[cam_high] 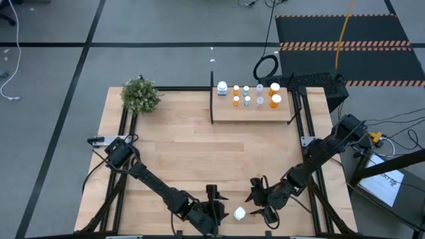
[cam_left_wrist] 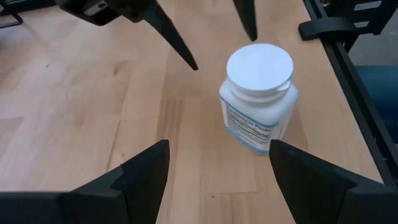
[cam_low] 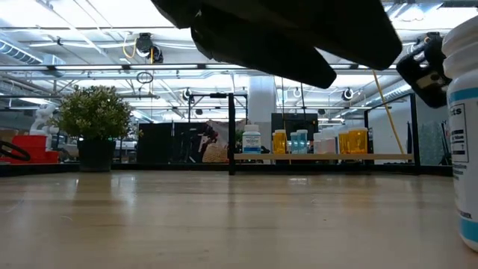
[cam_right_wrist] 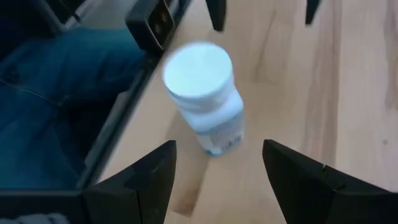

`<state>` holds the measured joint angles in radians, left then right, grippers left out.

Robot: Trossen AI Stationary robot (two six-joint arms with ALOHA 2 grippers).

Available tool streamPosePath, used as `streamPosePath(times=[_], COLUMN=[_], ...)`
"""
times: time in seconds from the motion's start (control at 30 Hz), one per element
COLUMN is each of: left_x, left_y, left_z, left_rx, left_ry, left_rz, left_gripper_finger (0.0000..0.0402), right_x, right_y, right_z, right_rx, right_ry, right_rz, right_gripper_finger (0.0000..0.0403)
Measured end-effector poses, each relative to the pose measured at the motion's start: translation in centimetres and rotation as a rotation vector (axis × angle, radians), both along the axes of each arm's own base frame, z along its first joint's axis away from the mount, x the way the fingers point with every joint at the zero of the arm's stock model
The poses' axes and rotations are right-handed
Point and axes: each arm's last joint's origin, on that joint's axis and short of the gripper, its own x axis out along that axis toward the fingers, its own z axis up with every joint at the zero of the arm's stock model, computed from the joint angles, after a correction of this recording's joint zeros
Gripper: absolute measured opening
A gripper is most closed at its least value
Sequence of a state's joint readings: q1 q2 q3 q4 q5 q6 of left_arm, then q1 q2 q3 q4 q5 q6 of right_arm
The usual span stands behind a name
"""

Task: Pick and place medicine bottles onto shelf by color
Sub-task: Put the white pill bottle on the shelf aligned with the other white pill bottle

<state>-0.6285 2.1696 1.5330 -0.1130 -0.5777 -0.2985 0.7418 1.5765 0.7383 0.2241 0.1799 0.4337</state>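
A larger white medicine bottle [cam_high: 240, 214] stands upright on its base near the table's near edge; it also shows in the low view [cam_low: 464, 127]. My left gripper [cam_high: 216, 202] is open just left of it, and the bottle [cam_left_wrist: 258, 93] stands ahead of its fingers. My right gripper [cam_high: 259, 194] is open just right of it, also facing the bottle [cam_right_wrist: 205, 93]. Neither touches it. The shelf [cam_high: 252, 111] at the far side carries a white bottle [cam_high: 222, 87], orange bottles [cam_high: 236, 101] and pale ones [cam_high: 247, 101], all standing.
A green bushy plant [cam_high: 141, 96] stands at the far left corner. A black upright post [cam_high: 212, 99] stands at the shelf's left end. Black frame rails [cam_left_wrist: 354, 68] run along the table's edges. Bare wood [cam_high: 199, 153] lies between the arms and the shelf.
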Motion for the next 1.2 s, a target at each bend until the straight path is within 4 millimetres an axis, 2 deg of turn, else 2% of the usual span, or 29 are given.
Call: streamPosePath(times=[0.13, 0.37, 0.53, 0.77, 1.07, 1.2], left_x=[-0.2, -0.3, -0.4, -0.4, -0.5, -0.6], left_y=[0.1, 0.2, 0.3, 0.2, 0.1, 0.0], left_z=[-0.2, -0.4, -0.4, -0.4, -0.4, -0.4], left_rx=[0.001, -0.006, -0.019, -0.030, -0.051, -0.051], left_ry=[0.021, 0.039, 0.042, 0.043, 0.041, 0.041], left_rz=[0.011, 0.038, 0.053, 0.061, 0.075, 0.070], left_gripper_finger=[0.0273, 0.0273, 0.0273, 0.0273, 0.0273, 0.0273], right_x=[0.1, 1.0, 1.8, 2.4, 2.8, 2.8], right_y=[0.1, 0.6, 0.7, 0.7, 0.2, 0.2], right_z=[-0.7, -1.7, -2.6, -2.9, -2.9, -2.9], right_rx=[-0.013, -0.021, -0.040, -0.024, -0.046, -0.046], right_ry=[0.009, -0.052, -0.094, -0.133, -0.137, -0.136], right_rz=[-0.003, 0.031, 0.070, 0.136, 0.129, 0.129], right_gripper_finger=[0.0245, 0.0290, 0.0295, 0.0260, 0.0173, 0.0161])
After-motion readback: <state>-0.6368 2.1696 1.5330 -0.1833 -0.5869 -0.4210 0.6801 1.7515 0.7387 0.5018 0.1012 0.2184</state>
